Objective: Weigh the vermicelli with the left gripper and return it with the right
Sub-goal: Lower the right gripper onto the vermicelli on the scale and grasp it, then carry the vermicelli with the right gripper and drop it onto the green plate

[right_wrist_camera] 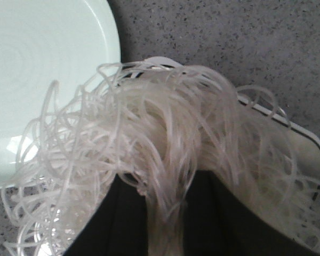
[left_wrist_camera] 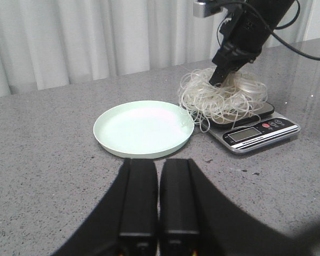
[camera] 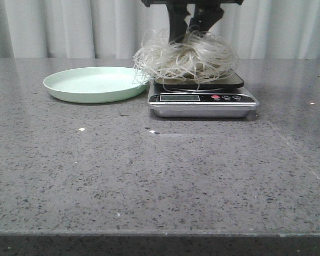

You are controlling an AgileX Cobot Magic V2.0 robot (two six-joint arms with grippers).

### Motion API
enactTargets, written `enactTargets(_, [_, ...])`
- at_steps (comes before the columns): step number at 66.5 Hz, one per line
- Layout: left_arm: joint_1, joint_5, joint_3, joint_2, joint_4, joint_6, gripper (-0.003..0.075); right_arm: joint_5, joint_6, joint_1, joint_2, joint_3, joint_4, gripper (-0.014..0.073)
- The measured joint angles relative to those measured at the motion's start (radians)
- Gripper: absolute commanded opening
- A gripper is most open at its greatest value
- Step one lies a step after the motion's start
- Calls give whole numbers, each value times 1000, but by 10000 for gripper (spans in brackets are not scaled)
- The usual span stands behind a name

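The vermicelli point(camera: 186, 57) sits as a mound on the platform of the kitchen scale point(camera: 202, 101), its long axis running side to side across the front view, roughly 9 o'clock to 3 o'clock. Stray loops spill off its 9 o'clock side toward the mint-green plate point(camera: 93, 84), and a few strands overhang the plate's rim.

The right gripper point(camera: 191, 29) comes down from 12 o'clock into the crown of the mound. In the right wrist view its two dark fingers point(right_wrist_camera: 114, 224) stand close together with a thick bundle of strands pinched in the narrow gap between them, so it is clamped on the noodles. The left gripper point(left_wrist_camera: 159, 200) hangs over the grey stone table point(camera: 149, 176), well apart from the scale, at about 6 o'clock from the plate in its own wrist view; its jaws are pressed together with nothing between them.

The noodles are thin, translucent, whitish strands, loosely tangled and fluffy, with curling loops sticking out all around the mound.
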Motion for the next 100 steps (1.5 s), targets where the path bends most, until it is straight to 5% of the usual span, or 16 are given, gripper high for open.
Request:
enactTargets(35, [0,-2,0,0,0,0,127,-142,0,159,100,-177,93,160])
enactTargets(40, [0,-2,0,0,0,0,127,-166,0,159,143,-177,95,233])
enactTargets(50, [0,-2,0,0,0,0,127,-213,0,159,183,-177,120,521])
enactTargets(58, [0,-2,0,0,0,0,127,-251,0,160,183,-177,132,612])
enactTargets(84, [0,-2,0,0,0,0,127,-228,0,89,17,-118,132,607])
enactTargets(100, [0,-2,0,0,-2,0,127,-308,-18,-4,-299,227,112,607])
